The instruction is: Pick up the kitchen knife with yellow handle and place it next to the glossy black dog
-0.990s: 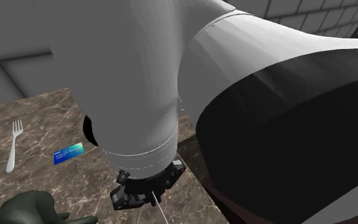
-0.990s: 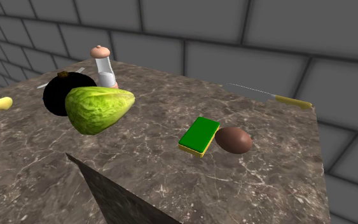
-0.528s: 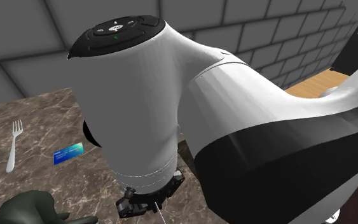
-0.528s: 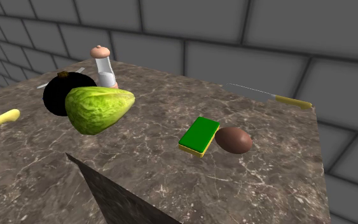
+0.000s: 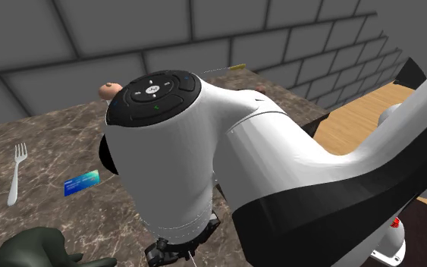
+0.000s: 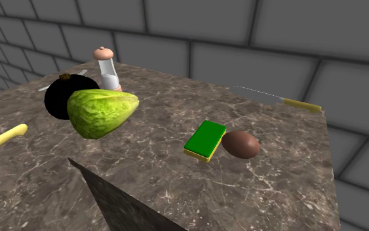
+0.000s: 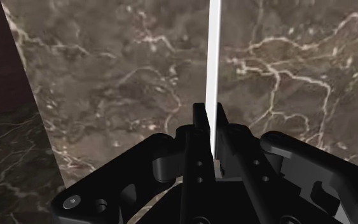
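Note:
My gripper point(image 7: 209, 118) is shut on a thin pale knife blade point(image 7: 214, 57) that runs out past the fingertips over the marble top. In the shoulder view the gripper point(image 5: 175, 250) hangs low under the big white arm, near the counter's front edge. The held knife's yellow handle point(image 6: 2, 139) juts in at the second exterior view's left edge, tilted. A round black object point(image 6: 63, 92) stands behind a lumpy green object point(image 6: 101, 111); in the shoulder view the black object point(image 5: 107, 155) is mostly hidden by the arm.
A second yellow-handled knife point(image 6: 278, 98) lies at the counter's far edge. A green block point(image 6: 205, 139) and a brown egg shape point(image 6: 240, 144) sit mid-counter, a pink-topped bottle point(image 6: 107, 69) behind the round black object. A fork point(image 5: 16, 173), a blue card point(image 5: 81, 182) and a dark green lump point(image 5: 41, 250) lie toward the shoulder view's left.
The yellow handle has dropped lower and tilted at the second exterior view's left edge. In the shoulder view the arm has swung away from the camera and the gripper has sunk lower.

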